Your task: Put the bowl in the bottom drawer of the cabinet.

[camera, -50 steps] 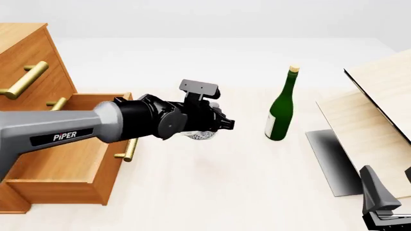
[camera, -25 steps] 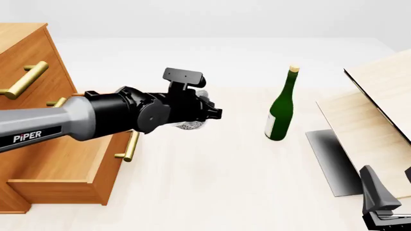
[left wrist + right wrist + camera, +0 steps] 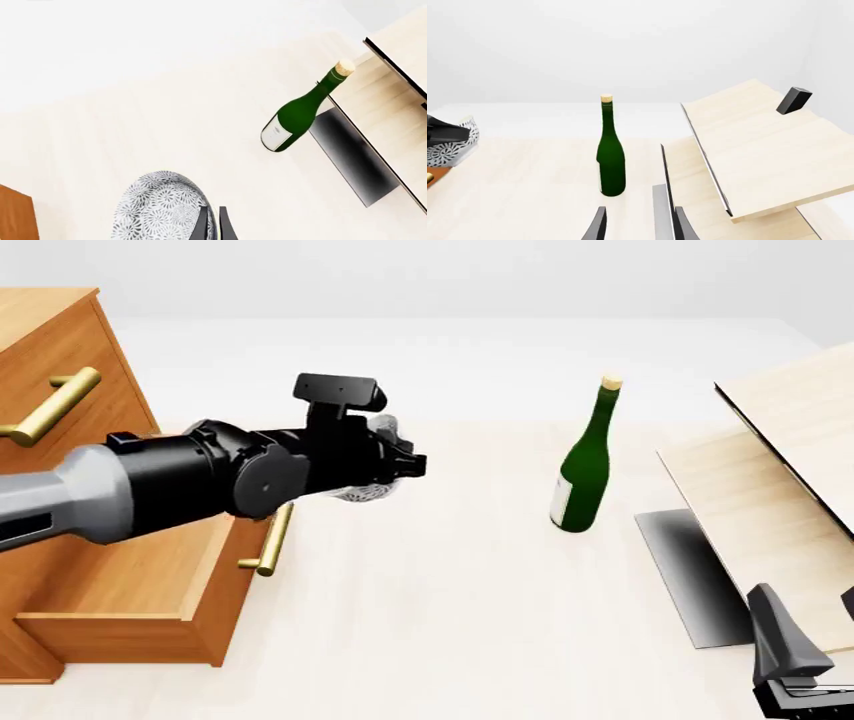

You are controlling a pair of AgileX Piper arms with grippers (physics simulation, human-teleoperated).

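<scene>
My left claw [image 3: 395, 462] is clamped on the bowl [image 3: 358, 492], holding it off the table. Since a second ago I have carried it leftward, closer to the open bottom drawer [image 3: 134, 585] of the cabinet [image 3: 54, 360], near the drawer's front. The bottle [image 3: 585, 465] hasn't moved. My right claw [image 3: 635, 227] rests at the table's near right corner, fingers apart.

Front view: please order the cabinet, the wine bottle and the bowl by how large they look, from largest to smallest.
1. The cabinet, although cut off by the frame.
2. The wine bottle.
3. The bowl, mostly hidden behind the left gripper, so its full size is unsure.
</scene>
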